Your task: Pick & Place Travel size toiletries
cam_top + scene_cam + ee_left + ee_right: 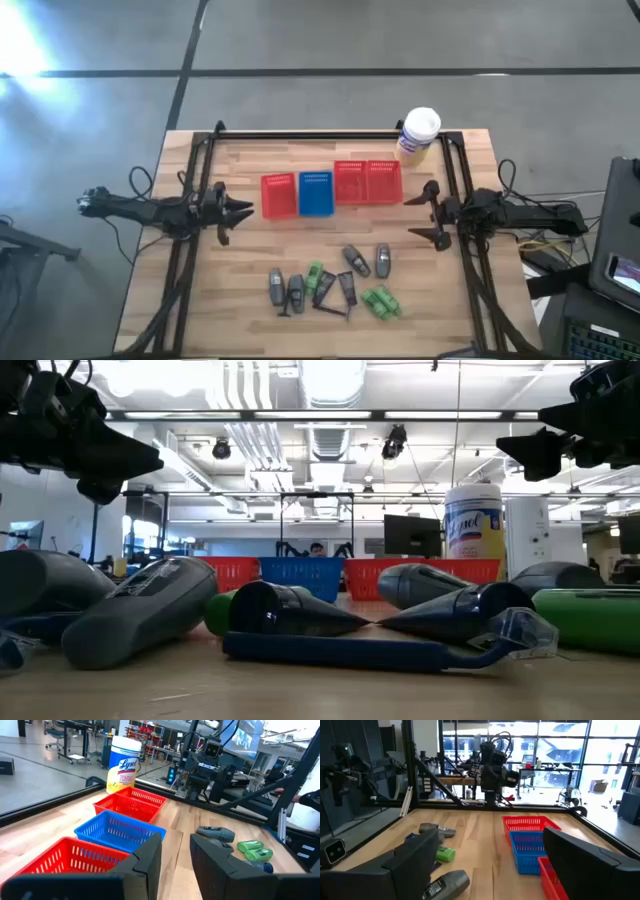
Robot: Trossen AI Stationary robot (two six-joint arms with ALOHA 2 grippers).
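Note:
The toiletries lie loose in a cluster on the near half of the wooden table: grey bottles (pixel 276 287) (pixel 383 260), green bottles (pixel 380 302) (pixel 315 277), dark flat tubes (pixel 347 287) and a thin dark razor (pixel 335 308). The low view shows them lying on their sides, the razor (pixel 340 652) nearest. My left gripper (pixel 245 210) hovers over the table's left side with a narrow gap between its fingers (pixel 175 842). My right gripper (pixel 425 212) hovers over the right side, wide open (pixel 490 837). Both are above and farther back than the cluster.
Between the grippers a row of mesh baskets stands on the table: red (pixel 278 195), blue (pixel 316 193), and two red ones (pixel 367 182). A yellow canister with a white lid (pixel 419 133) stands at the far right corner. Black frame rails (pixel 190 250) run along the table's sides.

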